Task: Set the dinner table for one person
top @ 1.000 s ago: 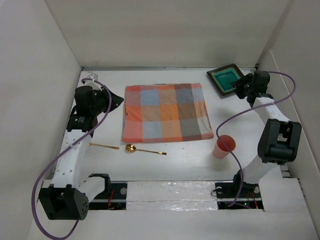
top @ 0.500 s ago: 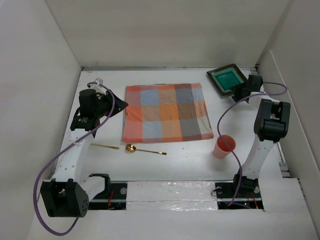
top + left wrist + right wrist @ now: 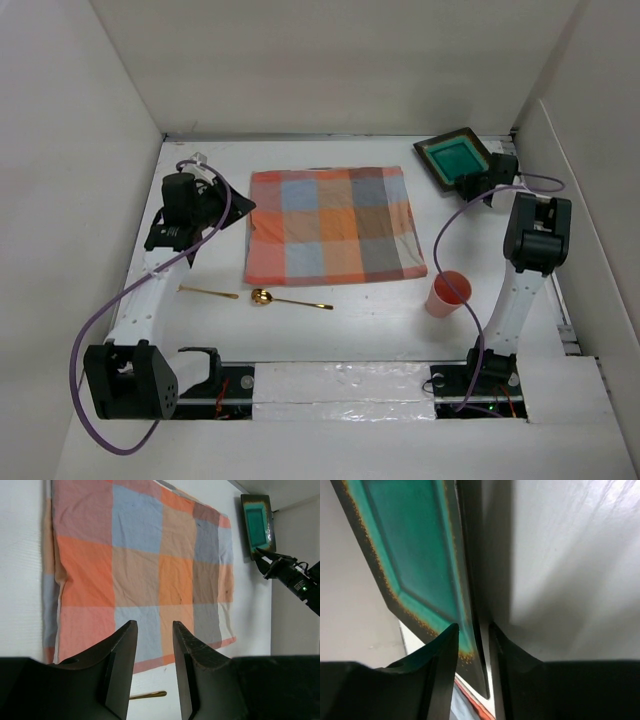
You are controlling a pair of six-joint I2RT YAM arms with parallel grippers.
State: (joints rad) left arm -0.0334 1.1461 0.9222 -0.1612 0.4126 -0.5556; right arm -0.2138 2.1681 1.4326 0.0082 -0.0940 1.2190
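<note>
Teal plate (image 3: pixel 415 555) sits with its rim between the right gripper's closing fingers, the left gripper (image 3: pixel 154 625) part-open and empty near checked cloth (image 3: pixel 140 565)

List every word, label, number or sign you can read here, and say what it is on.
None: no lettering can be read in any view. The checked cloth mat, green square plate, orange cup, gold spoon and white tabletop all look unmarked.

The left end effector (image 3: pixel 153 627), fingers parted, hangs at the left edge of the orange-and-grey checked cloth mat (image 3: pixel 140 565), with a dark-rimmed teal square dish (image 3: pixel 257 525) beyond the mat's far corner.
</note>
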